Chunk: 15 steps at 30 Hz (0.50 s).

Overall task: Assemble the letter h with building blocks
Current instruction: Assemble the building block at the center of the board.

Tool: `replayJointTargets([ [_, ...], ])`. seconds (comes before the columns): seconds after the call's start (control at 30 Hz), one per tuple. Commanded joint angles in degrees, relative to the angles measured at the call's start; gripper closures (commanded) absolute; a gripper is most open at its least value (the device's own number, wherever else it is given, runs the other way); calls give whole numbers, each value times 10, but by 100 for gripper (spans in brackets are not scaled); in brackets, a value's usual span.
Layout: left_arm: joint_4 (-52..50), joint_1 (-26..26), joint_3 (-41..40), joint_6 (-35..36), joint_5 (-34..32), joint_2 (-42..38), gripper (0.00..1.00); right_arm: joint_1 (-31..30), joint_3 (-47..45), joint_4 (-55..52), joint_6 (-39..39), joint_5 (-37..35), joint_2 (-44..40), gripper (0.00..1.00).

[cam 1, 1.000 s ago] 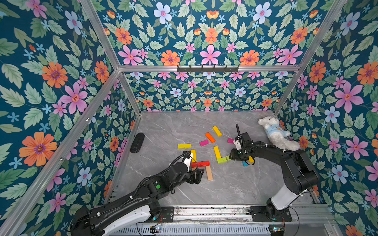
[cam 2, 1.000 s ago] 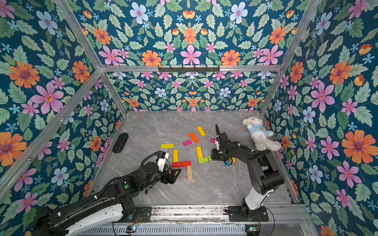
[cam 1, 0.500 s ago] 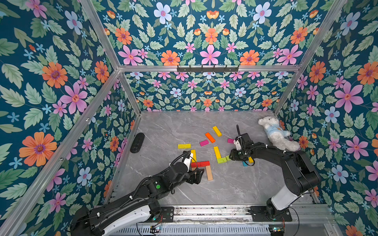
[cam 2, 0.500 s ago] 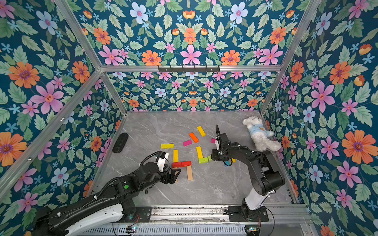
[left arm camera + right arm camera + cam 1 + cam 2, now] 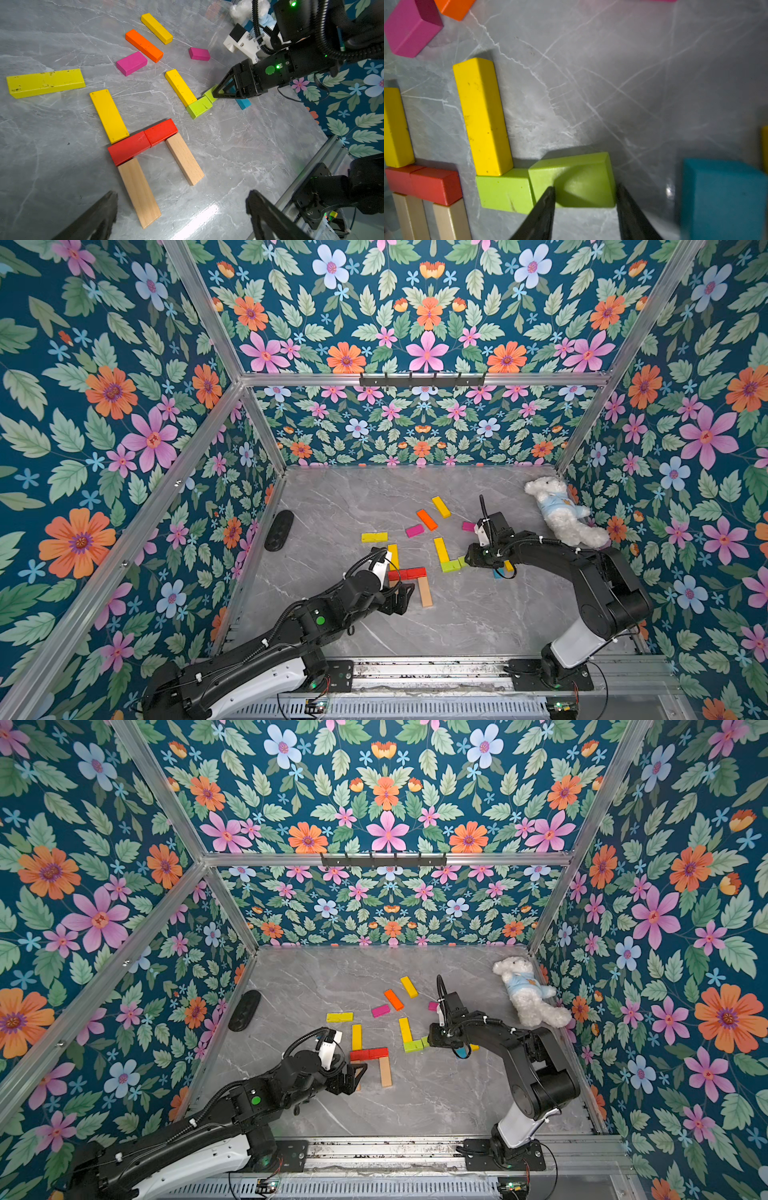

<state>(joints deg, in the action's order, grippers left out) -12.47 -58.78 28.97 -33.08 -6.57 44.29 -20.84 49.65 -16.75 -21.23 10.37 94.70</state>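
Close in, the right gripper [image 5: 584, 187] stands with its jaws partly apart over the right-hand lime block [image 5: 577, 172]; whether they pinch it cannot be told. That short block lies with its long axis left to right, end to end with a second lime block [image 5: 504, 189]. A yellow bar [image 5: 483, 118] runs from the second block's far edge toward the far side, leaning slightly left, so the three make an L mid-table. A blue block [image 5: 720, 197] lies just right of the gripper.

Further left, the left gripper [image 5: 180, 193] hangs spread wide and empty by the near ends of two plain wooden bars [image 5: 185, 159], which point near to far. Two red blocks [image 5: 128, 148] cross their far ends left to right, and another yellow bar [image 5: 109, 116] runs on from the left red one.

Beyond lie an orange bar [image 5: 427, 519], two magenta blocks [image 5: 414, 530] and two more yellow bars [image 5: 441, 506]. A white plush bear [image 5: 557, 510] sits far right; the mark on its blue shirt is too small to read.
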Motion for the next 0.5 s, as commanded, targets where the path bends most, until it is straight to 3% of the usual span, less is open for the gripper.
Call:
replayJointTargets([
  [0.0,-3,0,-2,3,-6,-1,1,-4,-9,-72,-2,-12,8,52],
  [0.47,3,0,-2,4,-6,6,1,-12,-8,-75,-9,-18,-19,51],
])
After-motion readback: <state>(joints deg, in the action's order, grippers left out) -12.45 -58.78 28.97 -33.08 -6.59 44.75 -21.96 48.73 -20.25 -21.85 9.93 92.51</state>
